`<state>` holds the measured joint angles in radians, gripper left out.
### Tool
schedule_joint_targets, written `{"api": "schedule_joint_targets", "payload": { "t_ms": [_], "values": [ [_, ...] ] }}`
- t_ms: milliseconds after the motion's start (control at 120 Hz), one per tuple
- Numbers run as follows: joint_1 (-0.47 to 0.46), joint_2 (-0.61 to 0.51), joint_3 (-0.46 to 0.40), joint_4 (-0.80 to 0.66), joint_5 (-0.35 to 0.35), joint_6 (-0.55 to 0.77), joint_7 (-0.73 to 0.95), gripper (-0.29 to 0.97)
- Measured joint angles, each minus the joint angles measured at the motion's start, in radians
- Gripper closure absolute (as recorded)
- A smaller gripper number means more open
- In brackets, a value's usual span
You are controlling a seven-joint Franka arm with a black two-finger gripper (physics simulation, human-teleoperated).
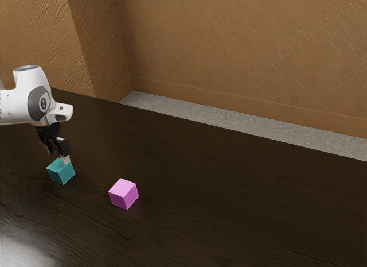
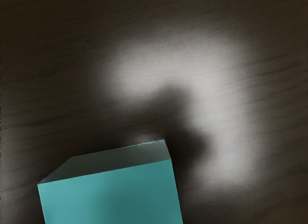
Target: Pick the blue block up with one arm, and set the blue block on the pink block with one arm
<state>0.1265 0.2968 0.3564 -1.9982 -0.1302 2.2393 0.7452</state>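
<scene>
The blue block [image 1: 61, 171], teal in shade, rests on the dark wooden table [image 1: 229, 209] near the exterior view's left. My gripper [image 1: 59, 157] hangs just above its top face, fingers open and pointing down, one fingertip [image 1: 66, 159] close to the block's upper edge. In the wrist view the blue block [image 2: 110, 192] lies large right under my hand, with the hand's shadow on the table beside it. The pink block [image 1: 123, 193] sits on the table a short way toward the exterior view's right of the blue block, apart from it.
The table's far edge [image 1: 189, 122] meets a grey floor strip [image 1: 258, 126] below brown walls. Open tabletop stretches to the exterior view's right of the pink block.
</scene>
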Motion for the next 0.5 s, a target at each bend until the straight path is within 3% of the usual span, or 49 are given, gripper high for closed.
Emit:
{"api": "schedule_joint_targets", "payload": {
  "t_ms": [500],
  "values": [
    [0.080, 0.025, -0.041, -0.029, -0.058, 0.026, 0.139, 0.00]
  ]
}}
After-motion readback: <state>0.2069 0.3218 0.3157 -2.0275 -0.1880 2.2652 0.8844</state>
